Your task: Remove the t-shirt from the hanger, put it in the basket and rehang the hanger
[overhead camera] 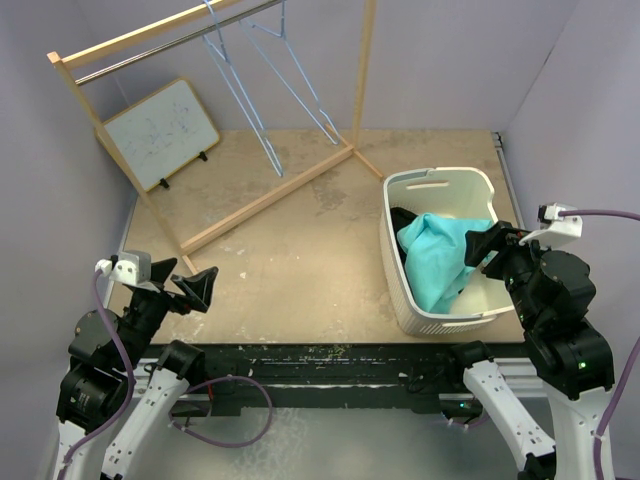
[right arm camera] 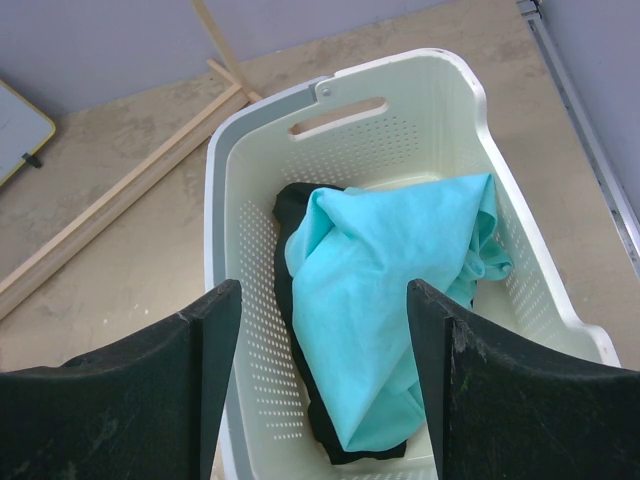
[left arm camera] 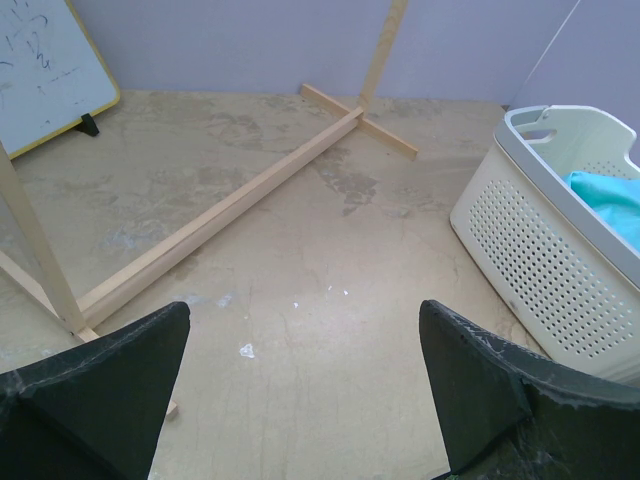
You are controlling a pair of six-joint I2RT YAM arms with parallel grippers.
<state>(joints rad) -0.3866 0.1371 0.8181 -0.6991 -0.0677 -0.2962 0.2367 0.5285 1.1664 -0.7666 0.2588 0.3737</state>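
looks all done, with the blue t-shirt [overhead camera: 435,262] lying in the white basket [overhead camera: 440,176], the hangers [overhead camera: 245,110] hanging bare on the rail [overhead camera: 170,45], and the left claw [left arm camera: 302,320] wide open and right claw [right arm camera: 322,300] part open, both holding nothing.

The hangers [overhead camera: 240,100] run off the top edge of the top view. A dark cloth [right arm camera: 290,205] lies mostly buried under the t-shirt [right arm camera: 370,290] in the basket [right arm camera: 420,135]. The whiteboard [left arm camera: 45,60] is cropped in the left wrist view, and its scribbles are too faint to read.
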